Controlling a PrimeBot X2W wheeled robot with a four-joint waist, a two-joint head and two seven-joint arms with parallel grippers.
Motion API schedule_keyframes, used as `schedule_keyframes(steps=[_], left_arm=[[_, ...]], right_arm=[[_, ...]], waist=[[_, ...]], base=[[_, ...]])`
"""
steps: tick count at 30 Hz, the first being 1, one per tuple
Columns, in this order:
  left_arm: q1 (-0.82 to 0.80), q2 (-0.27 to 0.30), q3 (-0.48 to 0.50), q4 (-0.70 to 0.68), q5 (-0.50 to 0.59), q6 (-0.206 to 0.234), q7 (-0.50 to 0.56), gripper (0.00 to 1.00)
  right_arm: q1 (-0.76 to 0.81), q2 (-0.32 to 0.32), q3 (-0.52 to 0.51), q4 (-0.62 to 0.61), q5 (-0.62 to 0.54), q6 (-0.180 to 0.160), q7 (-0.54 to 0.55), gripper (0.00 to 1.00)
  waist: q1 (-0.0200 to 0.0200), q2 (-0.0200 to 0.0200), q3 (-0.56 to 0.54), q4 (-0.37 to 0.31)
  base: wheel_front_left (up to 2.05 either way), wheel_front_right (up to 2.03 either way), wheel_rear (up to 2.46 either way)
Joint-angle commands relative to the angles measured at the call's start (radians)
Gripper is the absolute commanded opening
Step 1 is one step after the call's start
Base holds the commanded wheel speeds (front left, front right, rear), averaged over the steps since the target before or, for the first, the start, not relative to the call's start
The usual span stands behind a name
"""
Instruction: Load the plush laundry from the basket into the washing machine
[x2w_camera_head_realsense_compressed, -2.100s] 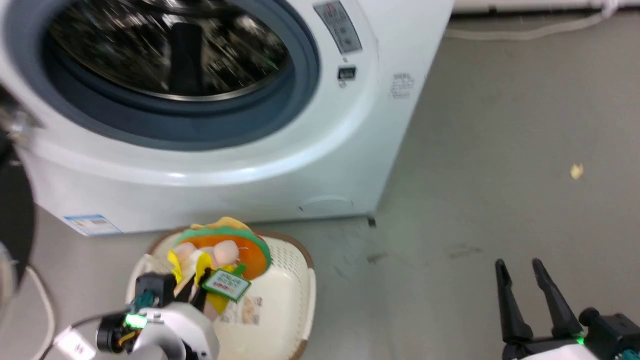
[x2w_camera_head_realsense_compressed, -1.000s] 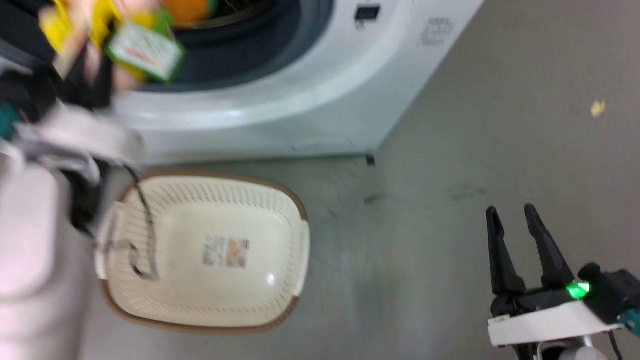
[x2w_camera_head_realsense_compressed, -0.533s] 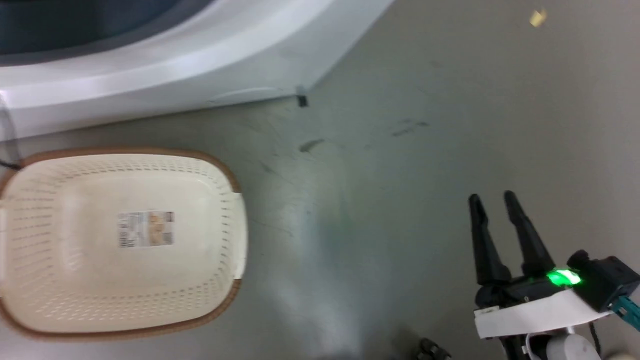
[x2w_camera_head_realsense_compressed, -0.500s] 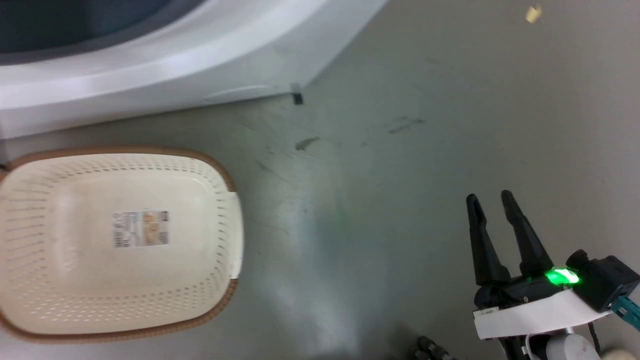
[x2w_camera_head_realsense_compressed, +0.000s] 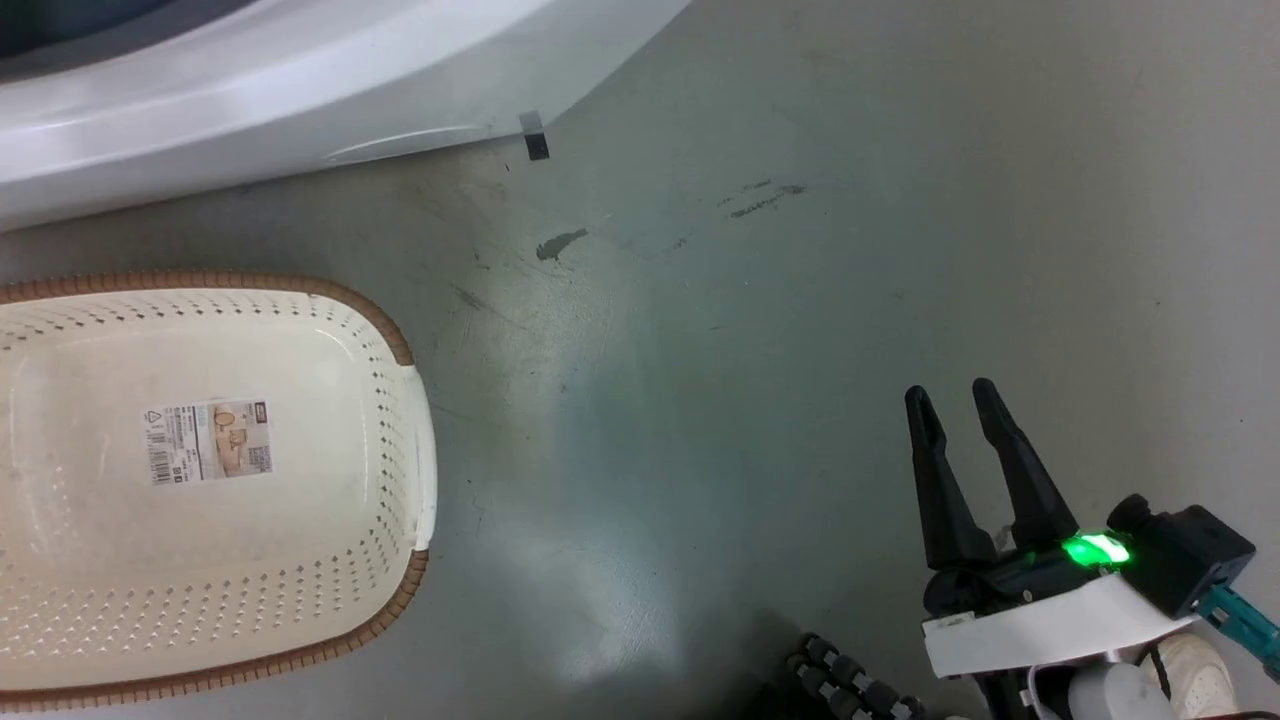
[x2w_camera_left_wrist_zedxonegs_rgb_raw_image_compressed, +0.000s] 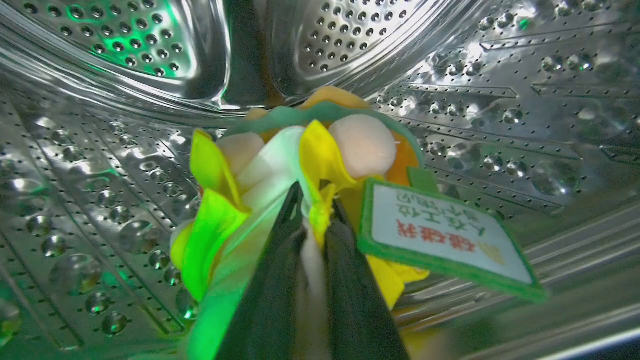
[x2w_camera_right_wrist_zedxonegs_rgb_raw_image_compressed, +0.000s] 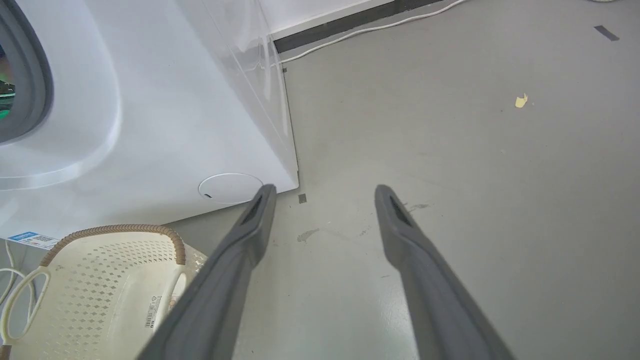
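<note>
Inside the shiny perforated steel drum (x2w_camera_left_wrist_zedxonegs_rgb_raw_image_compressed: 500, 100) of the large white front-loading washing machine (x2w_camera_head_realsense_compressed: 300, 90), the left claw (x2w_camera_left_wrist_zedxonegs_rgb_raw_image_compressed: 316, 200) is clamped shut on the plush laundry (x2w_camera_left_wrist_zedxonegs_rgb_raw_image_compressed: 310, 165), a small soft toy with a peach-pink head, yellow garment and an orange body edged in green. Its two dark fingers pinch a fold of the yellow and white cloth. The toy's green-bordered sewn tag (x2w_camera_left_wrist_zedxonegs_rgb_raw_image_compressed: 440, 240) hangs off to one side of them. The left wrist view does not show whether the toy rests on the drum wall or hangs just above it.

On the grey floor (x2w_camera_head_realsense_compressed: 750, 350) in front of the machine sits the cream-white perforated plastic basket (x2w_camera_head_realsense_compressed: 385, 420) with the brown woven-look rim. The part of it in the head view holds nothing but its paper label (x2w_camera_head_realsense_compressed: 210, 442), though its far left end is cut off by the frame. The right claw (x2w_camera_head_realsense_compressed: 950, 392) hovers over bare floor, well apart from the basket, with its fingers spread and nothing between them.

Judged from this, most of the task is done: the toy is out of the basket and past the machine's opening. What is left is short — the left claw has not yet let go, so it needs to open, drop the toy in the drum and draw the arm back out. One risk is that the cloth or tag catches on a finger as the claw opens.
</note>
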Motion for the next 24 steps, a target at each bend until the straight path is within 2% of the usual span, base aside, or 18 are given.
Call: schedule_keyframes(steps=[1,5,6,7,8,15,24], left_arm=[[-0.017,-0.001,-0.017,0.009,-0.005,-0.003,0.001,0.00],[-0.037,0.005,-0.061,0.058,-0.030,-0.003,0.010,0.00],[-0.039,0.004,-0.073,0.070,-0.040,-0.003,0.018,0.09],[-0.038,0.004,-0.089,0.078,-0.048,-0.003,0.024,0.77],[-0.037,0.006,-0.103,0.084,-0.057,-0.003,0.026,1.00],[-0.001,0.023,-0.172,0.117,-0.115,-0.003,-0.048,1.00],[0.167,-0.023,-0.228,0.125,-0.234,-0.003,-0.248,1.00]], right_arm=[[-0.020,0.000,0.004,0.002,0.005,0.001,-0.005,1.00],[-0.030,0.000,0.011,0.004,0.010,0.001,-0.005,1.00],[-0.031,0.000,0.011,0.005,0.011,0.001,-0.005,1.00],[-0.032,0.000,0.011,0.006,0.012,0.001,-0.005,1.00],[-0.033,0.000,0.011,0.008,0.012,0.001,-0.005,1.00],[-0.040,0.000,-0.014,0.012,-0.004,0.001,-0.005,1.00],[-0.023,0.000,-0.073,0.026,-0.086,0.001,-0.005,1.00]], waist=[[-0.0001,0.0000,0.003,-0.001],[-0.0001,0.0000,0.005,-0.004],[-0.0001,0.0000,0.004,-0.004],[-0.0001,0.0000,0.002,-0.004],[-0.0001,0.0000,-0.001,-0.003],[-0.0001,0.0000,-0.061,0.017],[-0.0001,0.0000,-0.255,0.091]], base=[[0.00,0.00,0.00],[0.00,0.00,0.00],[0.00,0.00,0.00],[0.00,0.00,0.00],[0.00,0.00,0.00],[0.00,0.00,0.00],[0.00,0.00,0.00]])
